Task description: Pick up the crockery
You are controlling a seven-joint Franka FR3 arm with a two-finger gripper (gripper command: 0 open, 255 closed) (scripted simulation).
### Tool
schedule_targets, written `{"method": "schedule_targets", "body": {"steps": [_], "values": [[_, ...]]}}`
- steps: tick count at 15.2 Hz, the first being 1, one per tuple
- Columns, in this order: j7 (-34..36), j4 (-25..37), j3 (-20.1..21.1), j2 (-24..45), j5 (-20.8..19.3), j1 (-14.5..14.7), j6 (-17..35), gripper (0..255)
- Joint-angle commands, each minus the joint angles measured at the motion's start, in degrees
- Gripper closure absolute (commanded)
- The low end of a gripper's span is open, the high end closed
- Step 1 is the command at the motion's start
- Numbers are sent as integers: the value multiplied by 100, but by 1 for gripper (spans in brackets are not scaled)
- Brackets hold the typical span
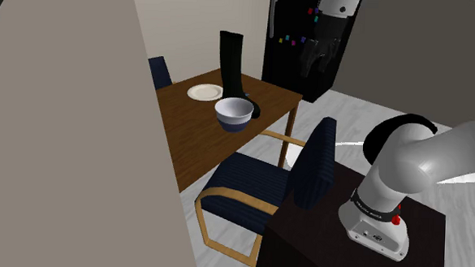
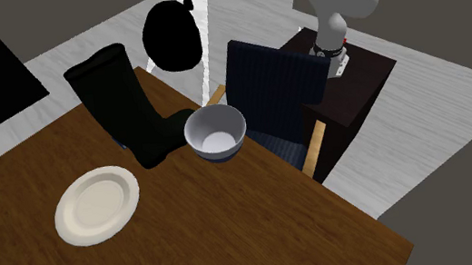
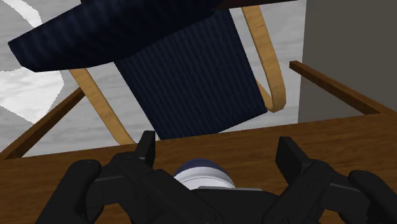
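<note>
Overhead, the hand (image 3: 217, 151) is hanging open off to the robot's side of the bowl (image 2: 215, 132), a boot (image 2: 126, 103) crowding the bowl, a plate (image 2: 96, 203) near; the wrist view is showing a chair (image 3: 184, 76) past the bowl.

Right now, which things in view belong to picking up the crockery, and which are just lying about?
Job in hand:
- white and blue bowl, which the open gripper looks toward
- cream plate, also crockery

Lying about:
- black boot, standing beside the bowl
- dark blue chair
- wooden table, which merely bears the rest
</note>
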Motion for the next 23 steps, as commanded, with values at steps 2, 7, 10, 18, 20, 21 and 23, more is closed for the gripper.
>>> {"method": "schedule_targets", "body": {"steps": [2,7,10,18,20,21,23], "values": [[-49,-39,-58,136,-2,-6,179,0],[-307,-114,-346,914,31,-18,1043,0],[-479,-62,-516,1447,95,-8,1525,0],[-1043,432,-950,3050,498,71,2594,0],[-1214,636,-1041,3481,662,88,2795,0],[-1303,749,-1083,3700,754,94,2885,0],[-1487,1001,-1153,4144,954,95,3039,0]]}}
